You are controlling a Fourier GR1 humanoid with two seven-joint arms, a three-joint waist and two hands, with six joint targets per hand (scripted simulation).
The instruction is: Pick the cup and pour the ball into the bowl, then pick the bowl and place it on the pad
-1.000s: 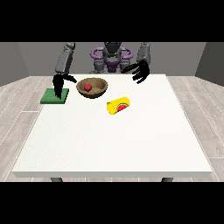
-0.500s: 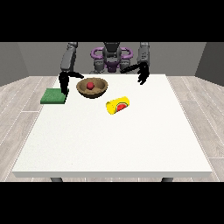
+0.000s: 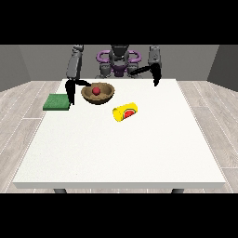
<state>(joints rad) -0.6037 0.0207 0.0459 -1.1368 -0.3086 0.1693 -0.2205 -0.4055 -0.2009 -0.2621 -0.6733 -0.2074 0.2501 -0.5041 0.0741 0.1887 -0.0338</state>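
The red ball [image 3: 96, 90] is sitting in the wooden bowl [image 3: 105, 96], yellow cup [image 3: 126, 112] lying tipped nearby. The hand at the view's left [image 3: 71, 93] is hanging between bowl and green pad [image 3: 56, 102], fingers' state I can't tell; it's risking nudging the bowl sideways.

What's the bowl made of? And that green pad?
The bowl looks like wood: brown and matte, lighter inside, though it might be brown plastic. The pad looks like soft foam or rubber: flat, dull green, no shine. Neither can be told for sure.
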